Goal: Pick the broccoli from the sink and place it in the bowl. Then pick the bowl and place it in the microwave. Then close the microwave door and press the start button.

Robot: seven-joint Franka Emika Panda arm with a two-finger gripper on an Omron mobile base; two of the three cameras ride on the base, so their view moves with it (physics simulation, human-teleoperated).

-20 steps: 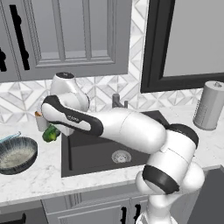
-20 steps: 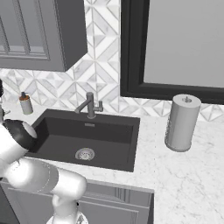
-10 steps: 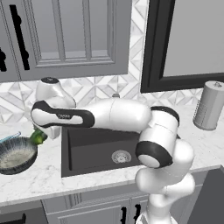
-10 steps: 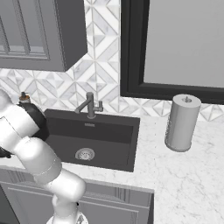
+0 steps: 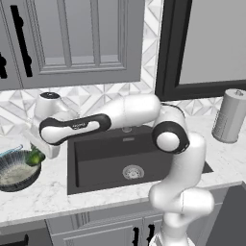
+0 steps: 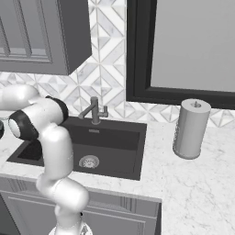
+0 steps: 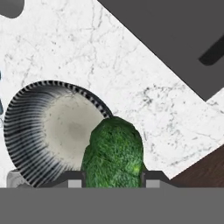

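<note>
tool (image 7: 112, 177): clamped on the broccoli, one finger on each side of it
broccoli (image 7: 113, 153): sitting in the tool's grip, hanging right over the back right rim of the bowl, not down inside it
bowl (image 5: 17, 169): on the white marble counter (image 5: 43, 197) just left of the sink, cream inside facing up
sink (image 5: 108, 161): dark basin right of the bowl, silver drain (image 5: 133, 171) in the floor, faucet (image 6: 94, 110) at the back edge
paper towel roll (image 6: 191, 128): standing upright on the counter, well off to the right of the sink
</note>
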